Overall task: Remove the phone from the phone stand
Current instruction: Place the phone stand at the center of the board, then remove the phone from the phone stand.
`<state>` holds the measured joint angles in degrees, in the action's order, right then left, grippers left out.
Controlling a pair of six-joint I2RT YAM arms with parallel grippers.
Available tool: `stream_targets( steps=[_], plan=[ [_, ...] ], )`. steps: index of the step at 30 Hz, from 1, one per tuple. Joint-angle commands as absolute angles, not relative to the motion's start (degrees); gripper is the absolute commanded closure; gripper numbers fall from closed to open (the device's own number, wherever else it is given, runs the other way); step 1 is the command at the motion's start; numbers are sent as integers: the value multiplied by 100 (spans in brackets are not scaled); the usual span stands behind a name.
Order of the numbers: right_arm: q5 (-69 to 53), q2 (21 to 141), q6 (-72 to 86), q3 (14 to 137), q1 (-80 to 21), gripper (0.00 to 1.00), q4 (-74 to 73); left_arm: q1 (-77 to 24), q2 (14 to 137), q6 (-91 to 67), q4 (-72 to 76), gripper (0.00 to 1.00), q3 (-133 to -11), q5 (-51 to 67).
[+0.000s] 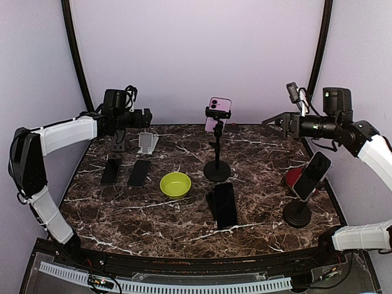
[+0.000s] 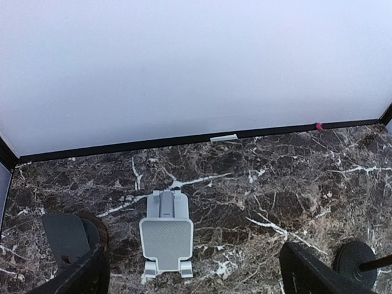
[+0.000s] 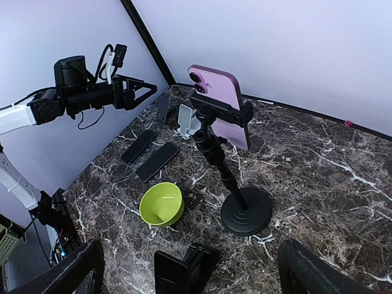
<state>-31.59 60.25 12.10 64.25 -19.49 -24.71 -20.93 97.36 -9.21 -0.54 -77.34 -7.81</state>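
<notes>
A pink phone [image 1: 218, 113] is clamped on a tall black stand [image 1: 217, 169] at the table's middle back; it also shows in the right wrist view [image 3: 222, 101]. A second phone [image 1: 311, 175] leans on a black stand [image 1: 297, 215] at the right. A black phone [image 1: 224, 204] rests on a low stand at the front middle. My left gripper [image 1: 147, 115] is open and empty above an empty grey stand [image 2: 166, 236]. My right gripper [image 1: 271, 121] is open and empty, raised to the right of the pink phone and apart from it.
Two dark phones [image 1: 111, 171] [image 1: 139, 173] lie flat at the left. A lime bowl [image 1: 175, 184] sits left of the middle. A red object [image 1: 294, 177] lies behind the right stand. A dark stand [image 2: 66, 236] stands left of the grey one.
</notes>
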Motion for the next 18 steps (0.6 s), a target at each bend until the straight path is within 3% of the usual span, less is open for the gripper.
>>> stream_targets(
  steps=[1,7,13,18],
  plan=[
    [-2909,6102,1170,6781,-2144,1,-2583,-2605,9107,-367,190,1,-7403,-1392],
    [-2909,6089,1108,6757,-2265,1,-2635,-2991,8609,-653,134,1,-6811,-1218],
    [-2800,6084,1080,6690,-2388,1,-2710,-3106,8369,-716,-145,1,-6426,313],
    [-3012,6139,936,6694,-2399,1,-2776,-3493,7775,-806,1007,1,-5209,1328]
  ],
)
